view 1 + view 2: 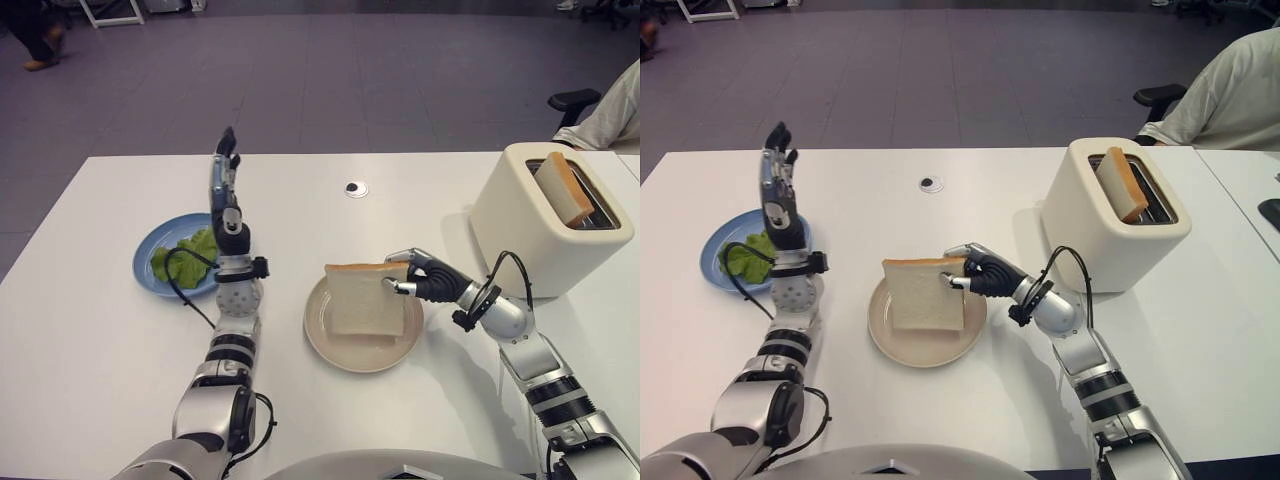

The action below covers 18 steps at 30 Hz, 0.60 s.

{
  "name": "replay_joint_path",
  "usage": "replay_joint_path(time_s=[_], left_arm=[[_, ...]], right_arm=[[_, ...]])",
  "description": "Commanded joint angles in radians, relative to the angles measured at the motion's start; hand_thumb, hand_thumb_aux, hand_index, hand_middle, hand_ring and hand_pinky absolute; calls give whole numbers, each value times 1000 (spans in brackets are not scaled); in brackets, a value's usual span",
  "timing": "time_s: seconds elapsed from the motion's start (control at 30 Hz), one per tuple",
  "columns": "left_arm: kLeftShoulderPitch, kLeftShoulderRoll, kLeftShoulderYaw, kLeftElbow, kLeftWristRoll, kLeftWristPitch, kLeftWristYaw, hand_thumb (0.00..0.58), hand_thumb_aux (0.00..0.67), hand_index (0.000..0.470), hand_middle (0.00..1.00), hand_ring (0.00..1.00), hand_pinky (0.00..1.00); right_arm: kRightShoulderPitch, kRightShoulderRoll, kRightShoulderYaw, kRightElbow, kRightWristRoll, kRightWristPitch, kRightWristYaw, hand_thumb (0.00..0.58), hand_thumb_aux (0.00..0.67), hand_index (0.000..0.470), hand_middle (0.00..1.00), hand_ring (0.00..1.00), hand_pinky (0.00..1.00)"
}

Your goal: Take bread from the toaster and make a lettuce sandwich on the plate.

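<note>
— What's on the left?
— Lettuce (188,256) on the blue plate (146,268). The left hand (224,185) stands beside it, fingers straight, holding nothing.
— And rightward?
— The right hand (425,278) pinches a bread slice (362,305) in closed fingers over the cream plate (335,355). A second slice (563,188) stands in the toaster (525,235).
</note>
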Motion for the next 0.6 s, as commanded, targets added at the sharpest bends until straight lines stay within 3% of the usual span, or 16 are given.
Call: replay_joint_path(time_s=[0.03,0.07,0.1,0.13,0.27,0.43,0.6], left_arm=[[68,56,42,-131,2,44,-5,0,0,0,0,0,0],[78,68,49,-158,9,56,-5,0,0,0,0,0,0],[86,82,58,-185,26,67,-1,0,0,0,0,0,0],[93,95,68,-211,44,77,4,0,0,0,0,0,0],[129,166,135,-312,129,122,37,0,0,0,0,0,0],[176,317,199,-328,370,223,145,0,0,0,0,0,0],[173,505,55,-128,677,418,290,0,0,0,0,0,0]], right_arm=[[11,-9,1,74,-85,3,-16,580,670,470,949,949,949],[9,-11,2,96,-127,-6,-40,520,455,319,565,565,565],[7,-15,3,112,-170,-17,-68,53,32,22,0,0,0],[7,-16,1,122,-200,-26,-90,0,0,0,0,0,0],[11,-24,-10,131,-283,-53,-156,0,0,0,0,0,0],[19,-41,-53,109,-327,-60,-223,0,0,0,0,0,0],[36,-35,-121,-13,-336,-54,-289,0,0,0,0,0,0]])
